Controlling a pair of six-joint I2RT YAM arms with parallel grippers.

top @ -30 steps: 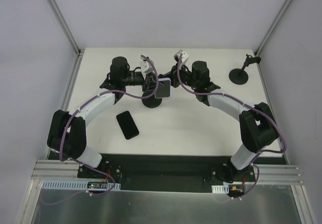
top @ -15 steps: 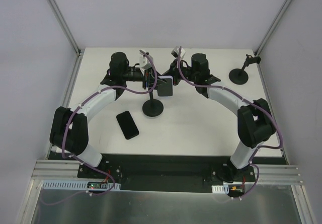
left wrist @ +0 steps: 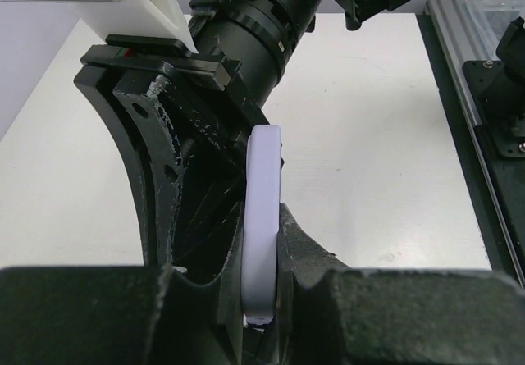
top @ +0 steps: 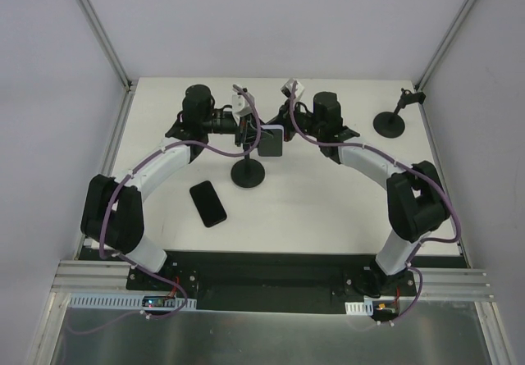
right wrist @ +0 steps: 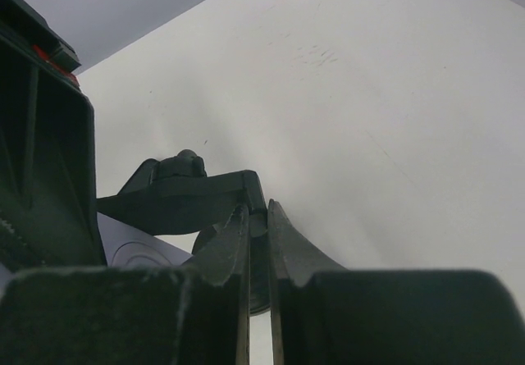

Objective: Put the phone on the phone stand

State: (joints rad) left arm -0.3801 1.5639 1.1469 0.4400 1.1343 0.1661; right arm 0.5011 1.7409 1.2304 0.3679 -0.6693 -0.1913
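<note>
left pincer: gripping lavender-edged phone | right pincer: pinching phone stand bracket tight | since a second ago: baring stand base

So the black round-based phone stand is held up over mid white bench, slightly toward the back. The white-cased phone is up at its top, with the left gripper on its left and the right gripper on its right. A flat black phone lies front-left of the base. A small black stand is back right.
</note>
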